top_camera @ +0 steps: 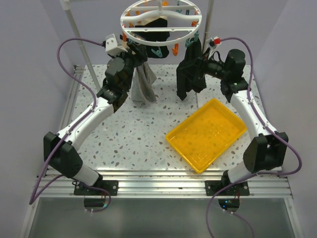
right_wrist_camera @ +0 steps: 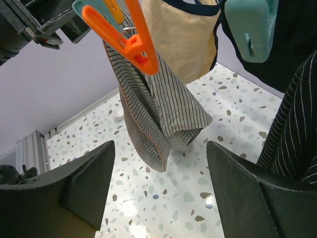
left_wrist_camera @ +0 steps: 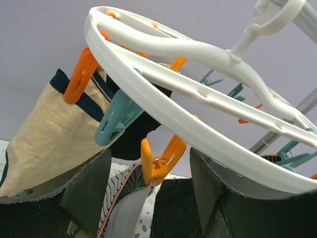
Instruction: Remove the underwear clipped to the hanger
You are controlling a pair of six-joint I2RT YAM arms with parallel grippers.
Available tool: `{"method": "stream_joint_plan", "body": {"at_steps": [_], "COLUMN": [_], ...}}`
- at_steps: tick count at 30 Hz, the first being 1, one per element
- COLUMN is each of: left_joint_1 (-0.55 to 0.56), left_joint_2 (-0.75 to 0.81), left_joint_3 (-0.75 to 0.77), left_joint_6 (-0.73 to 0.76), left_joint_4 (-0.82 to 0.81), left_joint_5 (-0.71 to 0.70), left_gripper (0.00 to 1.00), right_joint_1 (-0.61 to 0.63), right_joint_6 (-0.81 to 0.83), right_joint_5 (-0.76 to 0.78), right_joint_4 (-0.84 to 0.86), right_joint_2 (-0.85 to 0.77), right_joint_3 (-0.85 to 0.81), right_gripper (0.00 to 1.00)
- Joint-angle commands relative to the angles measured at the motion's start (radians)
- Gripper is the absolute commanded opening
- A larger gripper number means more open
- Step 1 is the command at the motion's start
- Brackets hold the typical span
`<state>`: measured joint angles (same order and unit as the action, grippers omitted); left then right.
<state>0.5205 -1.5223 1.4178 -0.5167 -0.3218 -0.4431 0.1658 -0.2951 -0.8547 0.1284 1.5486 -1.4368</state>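
The white ring hanger hangs at the back with orange and teal pegs. The grey-and-white striped underwear hangs from an orange peg, and a black one hangs at the ring's right. The beige underwear and another black one hang under the ring. My left gripper is open just below the ring, its jaws on either side of that orange peg and the striped fabric. My right gripper is open and empty beside the black garment, facing the striped underwear.
A yellow tray lies on the speckled table at the right. White upright poles stand at the back on both sides of the ring. A black pinstriped garment hangs close to my right finger.
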Motion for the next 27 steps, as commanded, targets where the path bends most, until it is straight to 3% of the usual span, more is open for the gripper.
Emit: {"method": "stream_joint_plan", "body": {"at_steps": [1,12,17,19,27], "left_joint_1": [0.007,0.010,0.010,0.010,0.012], "left_joint_2": [-0.010,-0.021,-0.024,-0.016,0.001], "left_joint_3": [0.015,0.017,0.017,0.007,-0.022], "left_joint_6": [0.038,0.073,0.087,0.095,0.103], "left_joint_4": [-0.072,-0.108,-0.128,-0.143,-0.164], "left_joint_5": [-0.065,-0.089,-0.082,-0.072,-0.057], "left_gripper": [0.68,0.61,0.46,0.26,0.06], "right_joint_1": [0.009,0.011,0.012,0.012,0.012], "right_joint_6": [-0.015,-0.013,-0.009,-0.007,0.010], "right_joint_5": [0.006,0.009,0.013,0.013,0.014], "right_joint_4": [0.039,0.042,0.040,0.040,0.033], "right_joint_2": [-0.048,-0.051,-0.053,-0.054,-0.064], "right_joint_3": [0.004,0.016,0.021,0.029,0.047], "right_gripper": [0.78,0.78,0.78,0.78,0.78]}}
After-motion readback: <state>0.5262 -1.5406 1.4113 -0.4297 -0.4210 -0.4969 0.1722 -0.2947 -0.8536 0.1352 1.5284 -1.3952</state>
